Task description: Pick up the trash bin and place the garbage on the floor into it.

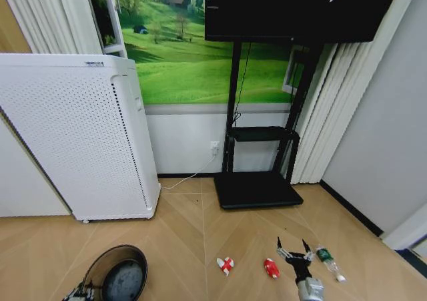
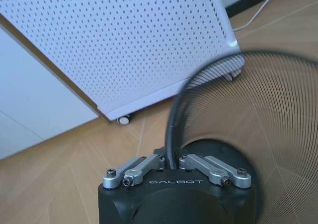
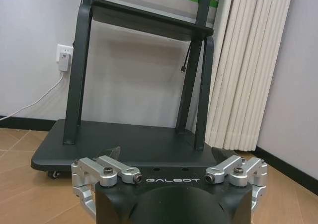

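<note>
The trash bin [image 1: 119, 274], a round black wire-mesh basket, hangs low at the lower left of the head view, its opening tilted toward the camera. My left gripper [image 2: 172, 160] is shut on the bin's rim [image 2: 171, 110], and the mesh wall [image 2: 263, 134] curves away beyond it. On the floor lies the garbage: a red-and-white wrapper [image 1: 225, 265], a red packet [image 1: 271, 267] and a clear bottle with a green label [image 1: 329, 261]. My right gripper [image 1: 293, 252] is open and hovers between the red packet and the bottle; its spread fingertips [image 3: 112, 152] face the TV stand.
A tall white perforated appliance [image 1: 80, 134] stands at the left, close behind the bin [image 2: 124, 40]. A black TV stand on a wheeled base [image 1: 257, 189] stands against the wall ahead. A white cable runs from a wall socket [image 3: 63, 57]. Curtains [image 3: 248, 65] hang at the right.
</note>
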Robot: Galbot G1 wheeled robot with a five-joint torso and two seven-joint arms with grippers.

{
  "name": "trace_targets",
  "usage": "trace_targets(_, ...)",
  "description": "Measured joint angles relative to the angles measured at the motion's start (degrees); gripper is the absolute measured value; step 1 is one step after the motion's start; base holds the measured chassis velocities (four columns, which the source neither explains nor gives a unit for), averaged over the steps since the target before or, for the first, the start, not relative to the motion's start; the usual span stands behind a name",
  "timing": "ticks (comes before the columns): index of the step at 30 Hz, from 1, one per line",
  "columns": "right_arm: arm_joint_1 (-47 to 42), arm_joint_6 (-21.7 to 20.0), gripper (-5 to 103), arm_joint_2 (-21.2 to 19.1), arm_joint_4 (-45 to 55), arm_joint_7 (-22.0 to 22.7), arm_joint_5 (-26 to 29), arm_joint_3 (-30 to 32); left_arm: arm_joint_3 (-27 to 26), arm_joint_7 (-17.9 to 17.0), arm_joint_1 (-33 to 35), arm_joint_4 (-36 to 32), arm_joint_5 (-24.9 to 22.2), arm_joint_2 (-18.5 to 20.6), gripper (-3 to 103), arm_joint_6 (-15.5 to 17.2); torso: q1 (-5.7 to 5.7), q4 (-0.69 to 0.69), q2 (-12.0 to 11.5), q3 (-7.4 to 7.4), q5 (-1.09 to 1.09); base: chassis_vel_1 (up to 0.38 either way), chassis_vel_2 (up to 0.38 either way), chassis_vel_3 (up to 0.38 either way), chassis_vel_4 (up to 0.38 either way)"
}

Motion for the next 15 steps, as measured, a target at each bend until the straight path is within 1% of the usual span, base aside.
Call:
trace_targets(1,0.00,0.03,100,0.02,-0.01,0.00,-0.02,0.00,-0.01,0.00,-0.18,-0.15,0.68,-0.13,8,-0.30,0.00,0.00,0.00,0.00,-0.01,0.000,0.000,0.000,0.000)
trace_targets(3,0.03,0.06,100,0.03,-0.02,0.00,-0.04,0.00,-0.18,-0.14,-0.44,-0.53,2.15,-0.27,3,-0.96,0.00,0.03,0.00,0.00,0.04,0.000,0.000,0.000,0.000)
trace_targets(5,0.05,0.09,100,0.04,-0.02,0.00,-0.05,-0.02,-0.12,0.15,-0.55,-0.81,2.55,-0.37,3,-1.38,0.00,0.04,0.00,0.00,0.03,0.000,0.000,0.000,0.000)
trace_targets(7,0.14,0.20,100,0.04,-0.05,0.01,-0.06,0.00,-0.02,0.41,-0.76,-1.15,2.94,-0.48,3,-2.02,0.00,-0.01,0.00,0.00,-0.02,0.000,0.000,0.000,0.000)
trace_targets(8,0.14,0.20,100,0.04,-0.05,0.01,-0.06,0.00,-0.02,0.41,-0.76,-1.15,2.94,-0.48,3,-2.02,0.00,-0.01,0.00,0.00,-0.02,0.000,0.000,0.000,0.000)
trace_targets(9,0.16,0.26,100,0.07,-0.13,0.01,-0.08,0.00,-0.03,0.47,-0.86,-1.21,3.25,-0.52,3,-2.29,0.00,-0.02,0.00,0.00,0.03,0.000,0.000,0.000,0.000)
trace_targets(11,0.21,0.44,100,0.13,-0.31,0.07,-0.12,0.00,-0.06,1.16,-0.94,-1.34,3.93,-0.52,3,-3.11,0.00,0.03,0.00,-0.01,0.01,0.000,0.000,0.000,0.000)
trace_targets(12,0.21,0.44,100,0.13,-0.31,0.07,-0.12,0.00,-0.06,1.16,-0.94,-1.34,3.93,-0.52,3,-3.11,0.00,0.03,0.00,-0.01,0.01,0.000,0.000,0.000,0.000)
trace_targets(13,0.28,0.51,100,0.15,-0.47,0.16,-0.13,0.01,-0.14,1.75,-1.14,-1.58,4.27,-0.37,3,-3.86,0.00,0.03,0.00,0.00,-0.01,0.000,0.000,0.000,0.000)
trace_targets(14,0.33,0.57,100,0.17,-0.64,0.23,-0.14,0.01,-0.34,2.46,-1.59,-1.86,4.59,-0.13,3,-4.80,0.00,0.02,0.00,0.00,0.02,0.000,0.000,0.000,0.000)
trace_targets(15,0.33,0.57,100,0.17,-0.64,0.23,-0.14,0.01,-0.34,2.46,-1.59,-1.86,4.59,-0.13,3,-4.80,0.00,0.02,0.00,0.00,0.02,0.000,0.000,0.000,0.000)
